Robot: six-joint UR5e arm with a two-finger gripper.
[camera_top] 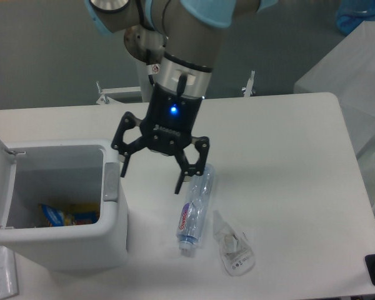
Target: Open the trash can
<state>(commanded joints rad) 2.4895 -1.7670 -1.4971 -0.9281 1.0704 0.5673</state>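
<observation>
- Trash can (81,244) sits at the desk's (287,156) left edge, lid up, wrappers visible inside.
- End effector (151,179) hangs spread wide just right of the trash can's rim, holding nothing.
- Bottle (194,208) lies right of the trash can.

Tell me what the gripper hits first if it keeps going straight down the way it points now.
Probably bare table, in the gap between the trash can and the bottle. The gripper is open; its fingers sit close to both, and depth is unclear from this view.
</observation>
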